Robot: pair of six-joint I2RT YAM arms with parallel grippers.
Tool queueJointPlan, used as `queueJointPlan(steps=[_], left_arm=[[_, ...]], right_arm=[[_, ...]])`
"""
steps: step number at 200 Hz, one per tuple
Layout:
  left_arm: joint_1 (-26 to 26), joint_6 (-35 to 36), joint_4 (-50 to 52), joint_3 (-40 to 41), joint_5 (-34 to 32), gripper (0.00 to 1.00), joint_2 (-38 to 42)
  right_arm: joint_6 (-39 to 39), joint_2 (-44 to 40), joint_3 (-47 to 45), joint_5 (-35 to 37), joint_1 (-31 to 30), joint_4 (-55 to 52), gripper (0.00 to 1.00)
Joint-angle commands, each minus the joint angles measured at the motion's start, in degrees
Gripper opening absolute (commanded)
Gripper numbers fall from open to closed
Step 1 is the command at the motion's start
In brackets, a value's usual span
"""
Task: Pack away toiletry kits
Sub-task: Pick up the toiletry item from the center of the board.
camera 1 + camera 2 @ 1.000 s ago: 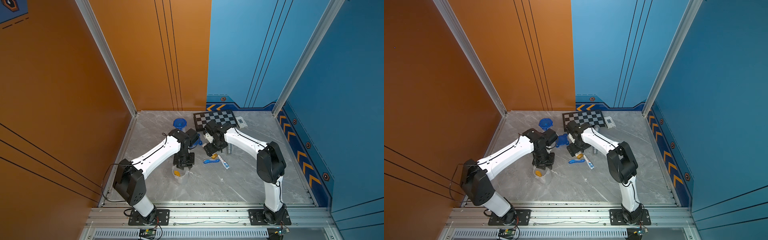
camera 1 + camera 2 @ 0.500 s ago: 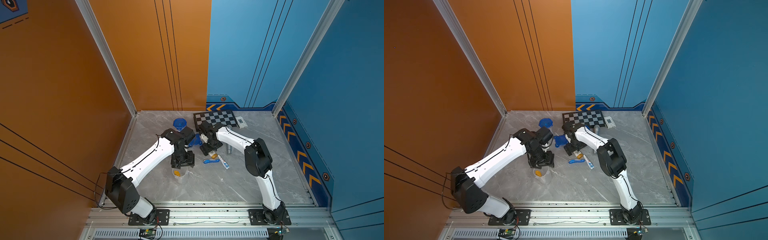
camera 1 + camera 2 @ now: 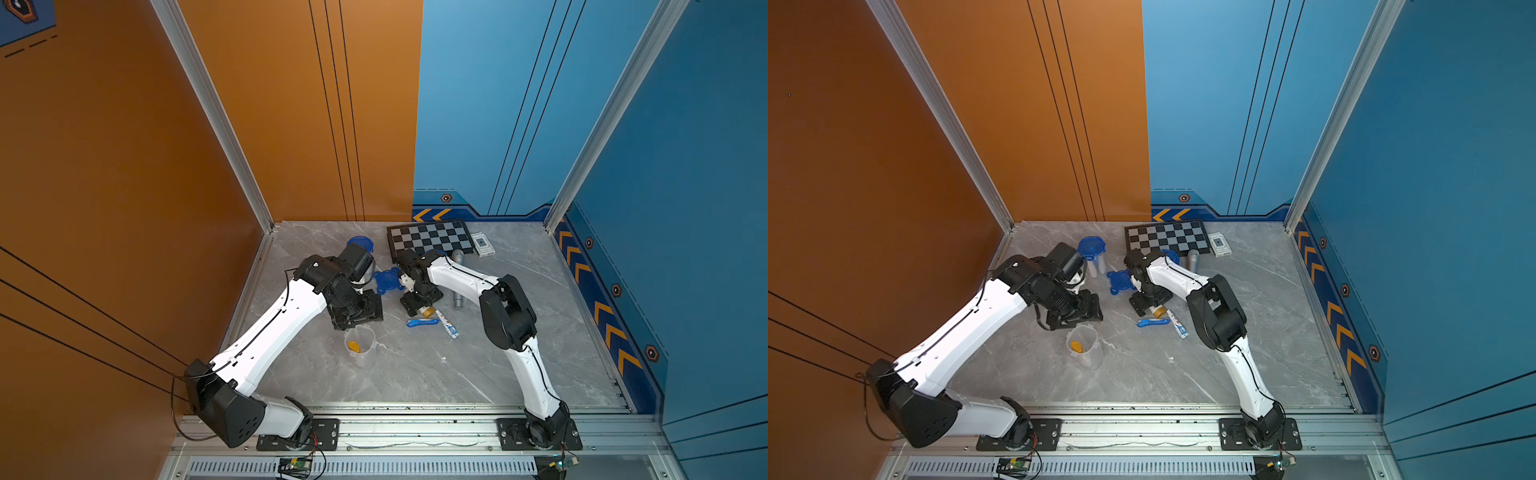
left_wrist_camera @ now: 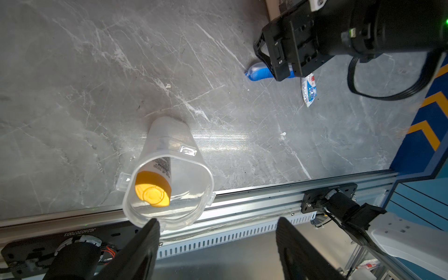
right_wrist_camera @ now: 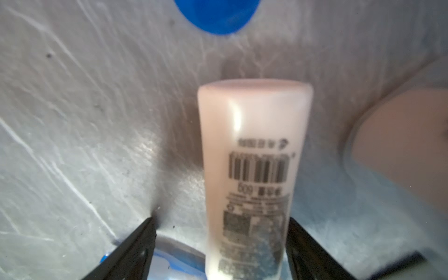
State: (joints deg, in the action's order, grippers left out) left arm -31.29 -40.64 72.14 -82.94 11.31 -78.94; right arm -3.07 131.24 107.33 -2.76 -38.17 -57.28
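Note:
A tall clear cup (image 3: 360, 341) stands open at mid-table with a white bottle with an orange cap (image 4: 151, 191) inside it. Just behind and above its rim hangs my left gripper (image 4: 218, 225), open and holding nothing. On the table to the right lies a second white bottle (image 5: 252, 157), orange cap (image 3: 428, 310) outward. My right gripper (image 5: 221, 221) straddles it, open, with one finger against its side and a gap at the other. A blue toothbrush (image 3: 422, 322) and a white-blue toothpaste tube (image 3: 450, 326) lie beside it.
A loose blue lid (image 3: 388, 281) lies between the two wrists. A lidded cup (image 3: 1092, 248) stands at the back. The chessboard (image 3: 430, 239), a small card box (image 3: 482, 244) and a silver microphone (image 3: 457, 293) sit behind and right of my right arm.
My left gripper's jaws have widened over the cup and that arm's elbow has swung left. My right arm has drawn in, and its jaws have narrowed slightly around the lying bottle.

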Motion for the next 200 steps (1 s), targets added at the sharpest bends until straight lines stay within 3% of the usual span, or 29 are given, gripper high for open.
queueJointPlan(steps=[1,39,108,141,200], left_arm=[[1.9,-1.5,-1.0,0.2,2.1,0.77,3.4],[5.7,-2.0,-1.6,2.9,3.4,0.77,6.8],[10.2,-1.7,-2.4,5.9,5.2,0.76,10.3],[13.7,-1.8,-6.9,10.1,9.0,0.76,12.1],[18.2,-0.4,-13.8,10.0,16.6,0.95,9.3]], right_arm=[[0.3,1.0,0.0,-2.2,-0.4,1.0,0.76],[1.4,-0.1,-1.8,-2.1,-1.5,2.2,0.59],[2.6,-4.8,-7.8,-2.3,-3.9,8.0,0.38],[3.9,-8.9,-10.4,-3.5,-3.4,10.9,0.31],[8.2,-24.5,-15.5,-11.3,-3.7,13.4,0.28]])
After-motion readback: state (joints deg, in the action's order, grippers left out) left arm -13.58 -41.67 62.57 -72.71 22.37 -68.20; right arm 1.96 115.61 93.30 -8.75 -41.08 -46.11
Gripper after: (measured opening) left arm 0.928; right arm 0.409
